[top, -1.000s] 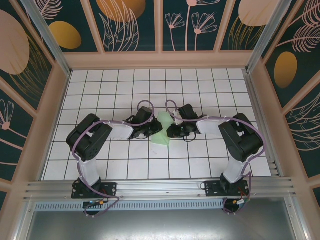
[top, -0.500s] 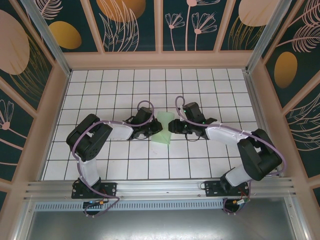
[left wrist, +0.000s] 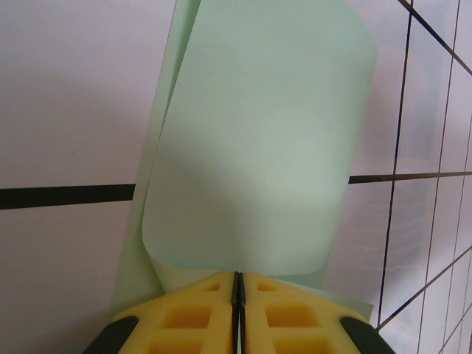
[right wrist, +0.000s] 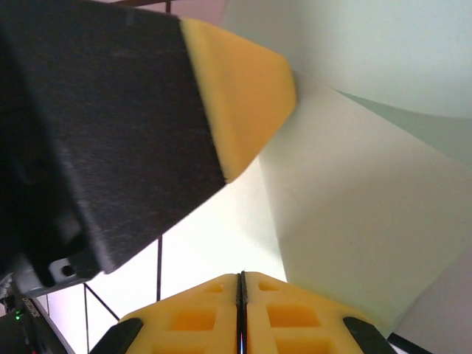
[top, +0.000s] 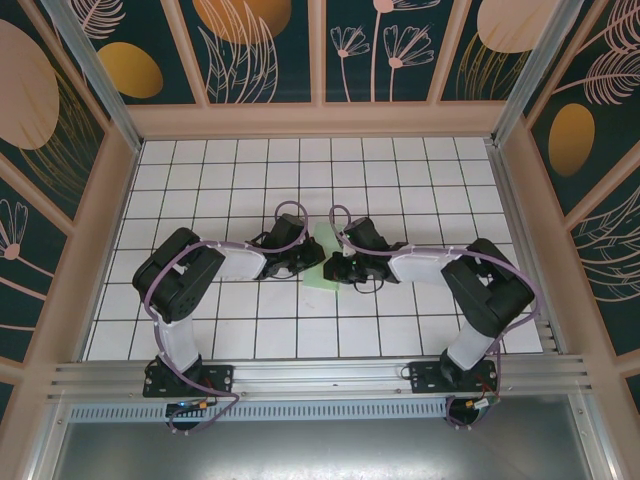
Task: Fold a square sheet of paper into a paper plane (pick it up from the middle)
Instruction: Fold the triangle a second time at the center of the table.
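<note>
Two arms, left [top: 180,280] and right [top: 480,290], are standing at the near edge of the white gridded tabletop [top: 200,200] and reaching inward toward each other. One left tool [top: 310,262] is lying low at mid-tabletop, its yellow pads pressing flat together in the left wrist view [left wrist: 237,284] and pinching the near edge of the square sheet of paper [left wrist: 258,147], whose upper layer is curling up and away from the pads over a flatter layer beneath. One right tool [top: 333,268] is facing it from the opposite side, just beside it; its pads are meeting along a closed seam [right wrist: 240,291], and whether paper is lying between them cannot be told. One left-tool finger [right wrist: 236,96] is showing close ahead of the right wrist camera, touching the sheet [right wrist: 354,221]. One pale mint-green sheet [top: 322,280], partly folded, is sitting between the two tools near the tabletop's centre. Several floral wall panels [top: 250,40] are enclosing the far side.
</note>
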Available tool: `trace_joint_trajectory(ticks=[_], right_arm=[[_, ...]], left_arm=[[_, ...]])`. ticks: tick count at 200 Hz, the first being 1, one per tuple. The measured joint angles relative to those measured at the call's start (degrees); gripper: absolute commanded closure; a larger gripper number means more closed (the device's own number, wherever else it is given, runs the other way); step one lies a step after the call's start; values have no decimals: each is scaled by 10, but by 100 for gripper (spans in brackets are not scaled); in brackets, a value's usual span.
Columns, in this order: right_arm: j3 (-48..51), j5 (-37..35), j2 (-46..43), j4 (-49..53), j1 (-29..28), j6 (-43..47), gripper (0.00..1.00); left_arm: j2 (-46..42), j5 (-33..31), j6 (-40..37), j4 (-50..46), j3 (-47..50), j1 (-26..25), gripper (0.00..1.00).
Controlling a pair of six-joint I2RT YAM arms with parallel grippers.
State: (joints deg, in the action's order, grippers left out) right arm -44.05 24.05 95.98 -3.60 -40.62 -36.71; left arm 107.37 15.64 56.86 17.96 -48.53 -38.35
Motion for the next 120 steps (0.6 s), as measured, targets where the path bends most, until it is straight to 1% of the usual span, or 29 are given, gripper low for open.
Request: trace_joint_trajectory(ticks=[75, 120], right_arm=[[-3, -4, 7, 10, 1, 2, 87], [-10, -6, 5, 30, -2, 8, 84]], left_arm=[[0, 2, -5, 0, 0, 0, 87], [0, 2, -7, 0, 0, 0, 87]])
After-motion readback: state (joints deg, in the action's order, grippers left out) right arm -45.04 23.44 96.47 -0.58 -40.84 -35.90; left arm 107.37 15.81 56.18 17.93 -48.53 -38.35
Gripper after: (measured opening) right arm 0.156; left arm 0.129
